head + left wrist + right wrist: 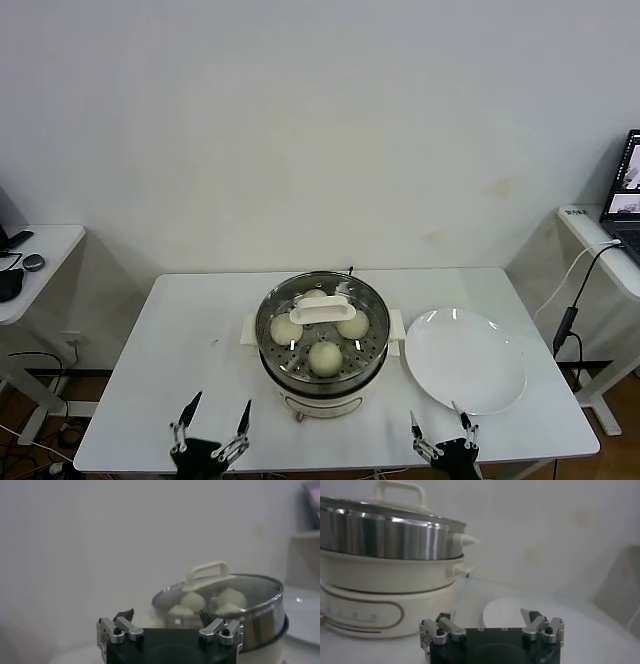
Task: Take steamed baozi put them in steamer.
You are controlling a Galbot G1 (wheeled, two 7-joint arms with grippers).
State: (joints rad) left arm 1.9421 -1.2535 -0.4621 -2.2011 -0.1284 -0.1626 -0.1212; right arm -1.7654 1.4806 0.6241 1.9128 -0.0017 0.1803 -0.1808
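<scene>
With the steamed baozi (325,357) under the lid (322,311) in the steamer (322,385), left gripper (213,418) and right gripper (440,427), both wide open and empty, should stay low and near, well clear.

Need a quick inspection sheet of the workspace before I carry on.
Surface: white table, bare apart from job items.
Job's things: four baozi inside steamer, glass lid on top; plate empty beside it.
Clutter: nothing seen.
Grippers: left gripper and right gripper open, empty, at the near edge.
Cables: cable hanging off the right side desk.
Surroundings: white wall, side desks, laptop.
</scene>
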